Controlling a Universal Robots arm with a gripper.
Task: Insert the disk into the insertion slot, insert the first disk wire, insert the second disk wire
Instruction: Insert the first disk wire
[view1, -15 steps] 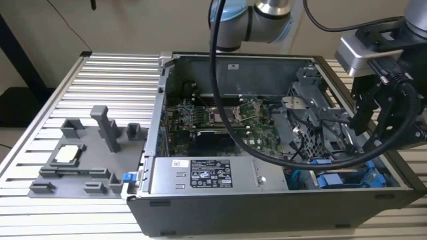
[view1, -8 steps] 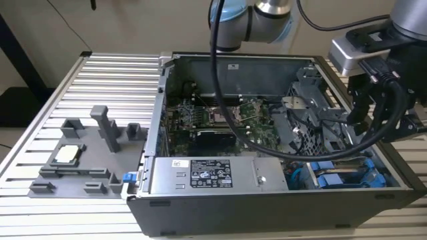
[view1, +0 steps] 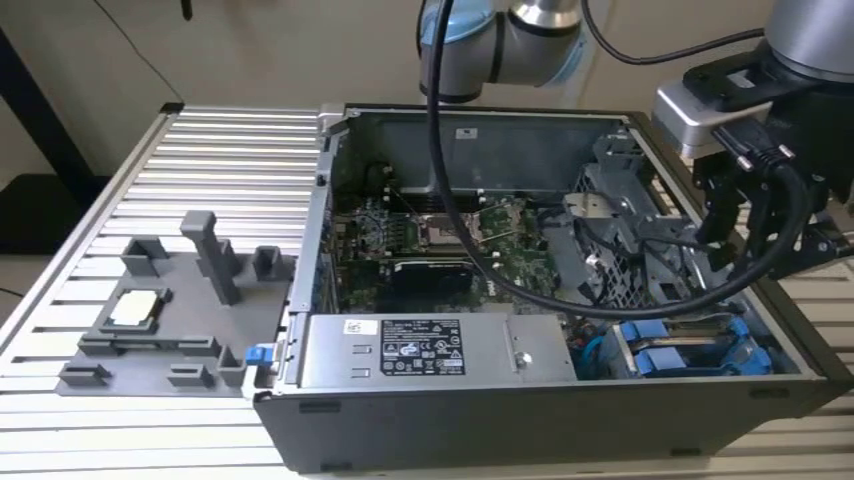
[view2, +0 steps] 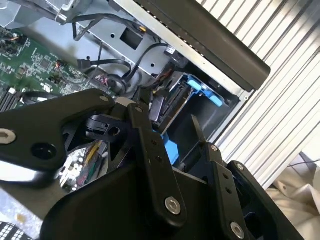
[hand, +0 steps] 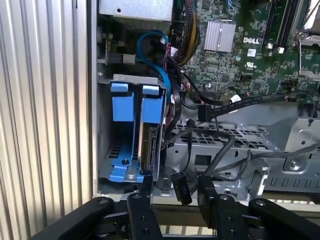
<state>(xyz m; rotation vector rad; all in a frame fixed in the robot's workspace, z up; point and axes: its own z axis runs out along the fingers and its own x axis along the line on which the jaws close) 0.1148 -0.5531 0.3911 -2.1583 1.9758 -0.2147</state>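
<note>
Toward seven o'clock from the jaws in the exterior view, the disk (view1: 651, 336) stands on edge in the case's near corner. In the second wrist view the jaws are spread and empty, with the disk's connector edge just beyond them. In the first wrist view it sits in the insertion slot (hand: 150, 80), long axis running away from the jaws. A loose black plug (hand: 181, 189) hangs unpinched between the fingers (hand: 144, 200).

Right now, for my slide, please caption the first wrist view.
Open fingers face the insertion slot holding the blue-framed disk; a black wire connector lies between them.
</note>
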